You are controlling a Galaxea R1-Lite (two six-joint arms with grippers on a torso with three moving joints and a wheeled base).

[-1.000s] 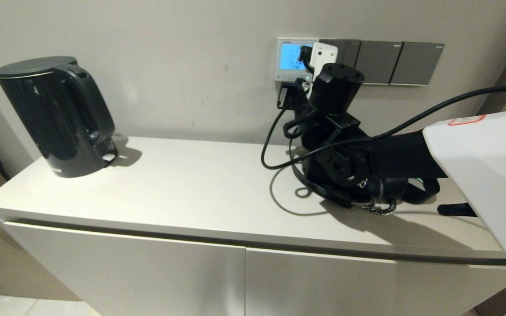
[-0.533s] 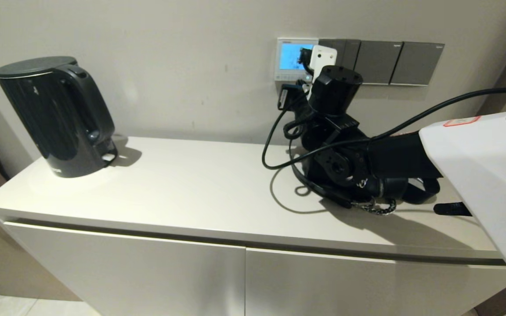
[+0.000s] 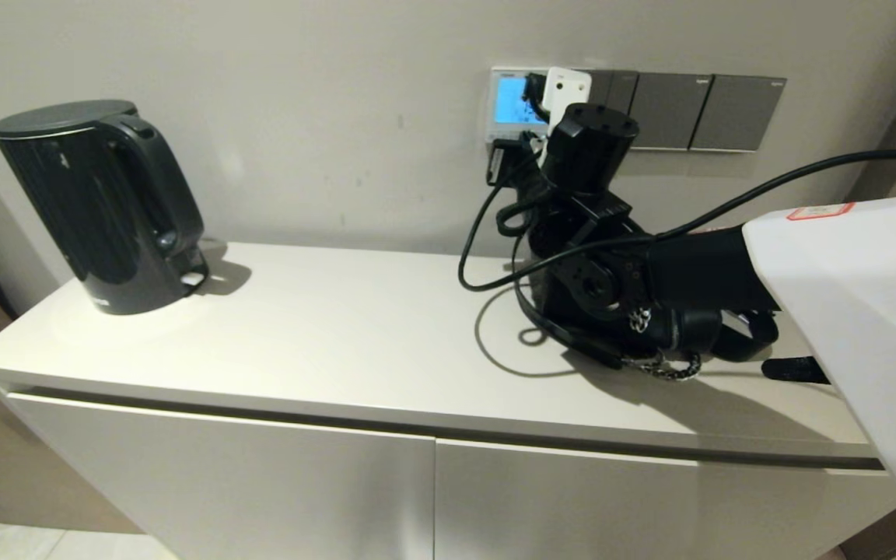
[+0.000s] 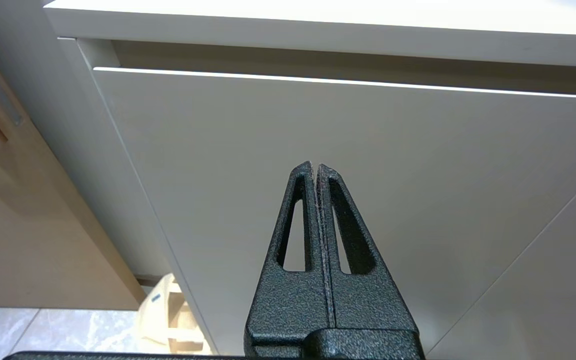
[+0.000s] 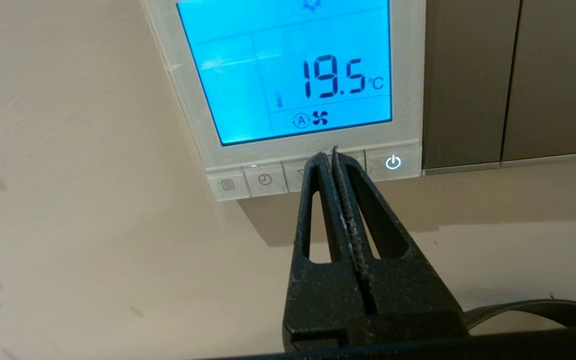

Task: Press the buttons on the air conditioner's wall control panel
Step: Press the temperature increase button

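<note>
Panel (image 5: 298,85), white and square, hung on the wall at the upper middle of the head view, just left of a row of grey switch plates (image 3: 685,110). Its screen (image 5: 288,70) glowed blue and read 19.5 °C, with a fan mark beneath. Buttons (image 5: 265,180) ran along its bottom edge, the power button (image 5: 393,162) lit at the end nearest the plates. The right gripper (image 5: 334,154) was raised to the wall with jaws closed on nothing, its tip at the button row, covering the buttons between the clock button and the power button; whether it touched I could not tell. In the head view the right arm (image 3: 596,233) stretched over the cabinet (image 3: 323,334) and hid much of the panel. A black kettle (image 3: 102,206) stood at the left of the cabinet top. The left gripper (image 4: 316,167), jaws closed and empty, hung low before the cabinet door (image 4: 418,175).
</note>
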